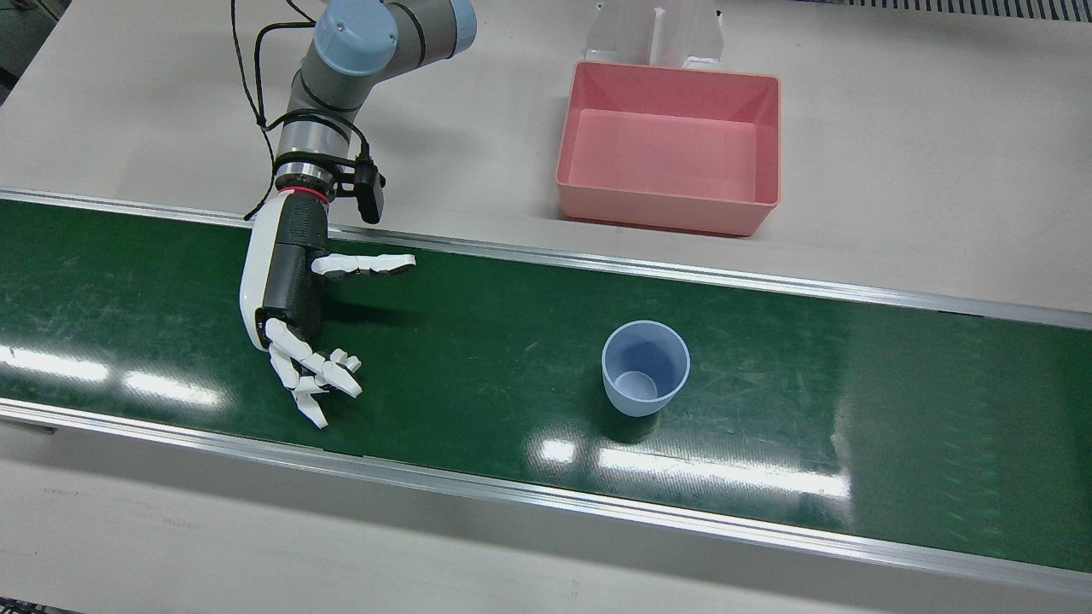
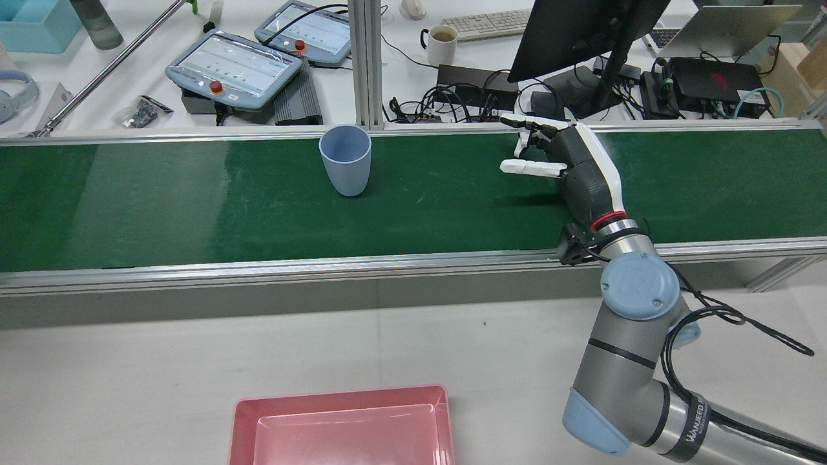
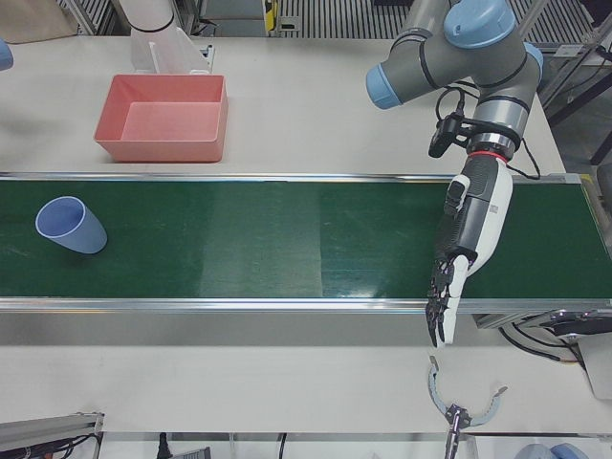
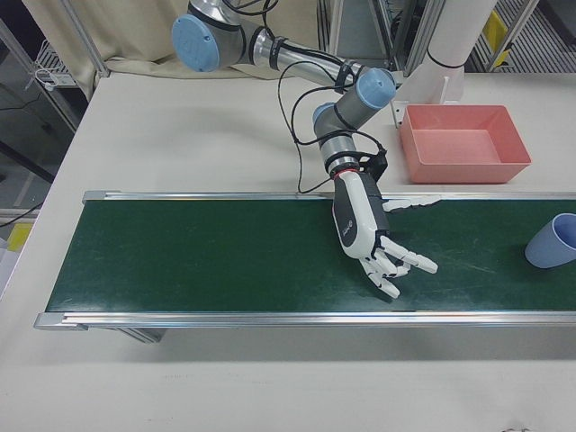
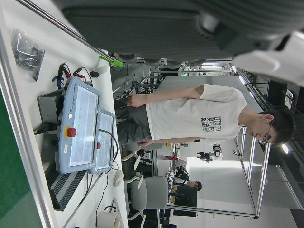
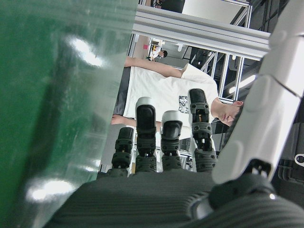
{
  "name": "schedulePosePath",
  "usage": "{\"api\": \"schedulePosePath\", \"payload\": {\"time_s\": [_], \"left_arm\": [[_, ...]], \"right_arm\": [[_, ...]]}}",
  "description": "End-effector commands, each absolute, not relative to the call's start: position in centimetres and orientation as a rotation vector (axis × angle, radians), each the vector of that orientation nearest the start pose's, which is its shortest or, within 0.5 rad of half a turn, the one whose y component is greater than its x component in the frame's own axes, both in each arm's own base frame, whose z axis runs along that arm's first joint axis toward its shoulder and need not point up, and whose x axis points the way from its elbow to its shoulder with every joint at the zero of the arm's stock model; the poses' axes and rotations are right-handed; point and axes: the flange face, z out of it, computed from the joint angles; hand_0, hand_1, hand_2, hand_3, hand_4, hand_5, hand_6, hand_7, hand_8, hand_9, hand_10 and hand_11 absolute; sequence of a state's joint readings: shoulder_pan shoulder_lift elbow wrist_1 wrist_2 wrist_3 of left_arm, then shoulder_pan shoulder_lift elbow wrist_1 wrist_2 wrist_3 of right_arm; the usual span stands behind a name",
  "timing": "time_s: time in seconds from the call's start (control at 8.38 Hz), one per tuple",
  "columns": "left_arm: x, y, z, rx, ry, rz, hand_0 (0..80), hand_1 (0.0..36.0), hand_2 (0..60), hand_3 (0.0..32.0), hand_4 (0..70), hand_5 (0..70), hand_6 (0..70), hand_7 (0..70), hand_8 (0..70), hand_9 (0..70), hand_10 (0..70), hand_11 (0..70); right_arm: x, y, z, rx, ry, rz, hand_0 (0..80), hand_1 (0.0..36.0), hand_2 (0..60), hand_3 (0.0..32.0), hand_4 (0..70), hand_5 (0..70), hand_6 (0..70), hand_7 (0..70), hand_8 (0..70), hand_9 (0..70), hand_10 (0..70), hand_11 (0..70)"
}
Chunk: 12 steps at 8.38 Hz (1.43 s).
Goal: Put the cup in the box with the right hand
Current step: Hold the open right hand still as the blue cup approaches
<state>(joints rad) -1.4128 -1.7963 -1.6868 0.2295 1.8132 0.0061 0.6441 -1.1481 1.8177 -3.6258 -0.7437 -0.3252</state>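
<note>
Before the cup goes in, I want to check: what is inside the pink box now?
Nothing: the pink box shows only its bare floor in the front view. No part of the inside is covered.

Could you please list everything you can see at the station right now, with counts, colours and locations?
cup: one, pale blue, upright on the green belt, empty
box: one, pink, empty, on the grey table beside the belt
conveyor belt: one, green, across the table
teach pendants: two, grey, on the desk beyond the belt
mug: one, white, same desk
person: one, white T-shirt, standing beyond the desk
right robot hand: open over the belt, apart from the cup
</note>
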Motion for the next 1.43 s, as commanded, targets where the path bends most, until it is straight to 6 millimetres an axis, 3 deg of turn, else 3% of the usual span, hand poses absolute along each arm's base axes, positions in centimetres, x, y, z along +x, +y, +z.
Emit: {"api": "schedulePosePath", "payload": {"time_s": [0.0,1.31], "left_arm": [[-1.81,-58.18,53.34,-0.393,2.110,-1.879,0.0,0.0,0.0,0.0,0.0,0.0,0.0,0.0,0.0,0.0,0.0,0.0],[-1.82,-58.20,53.33,-0.392,2.112,-1.878,0.0,0.0,0.0,0.0,0.0,0.0,0.0,0.0,0.0,0.0,0.0,0.0]], "right_arm": [[-32.78,-50.57,39.42,-0.127,2.500,-2.193,48.6,12.4,2.4,0.0,26.2,6.3,31.2,70.0,34.3,58.3,13.0,19.3],[-33.08,-50.69,40.01,-0.139,2.497,-2.213,48.1,12.3,5.4,0.0,27.5,6.1,31.3,70.0,34.5,58.5,13.0,19.3]]}}
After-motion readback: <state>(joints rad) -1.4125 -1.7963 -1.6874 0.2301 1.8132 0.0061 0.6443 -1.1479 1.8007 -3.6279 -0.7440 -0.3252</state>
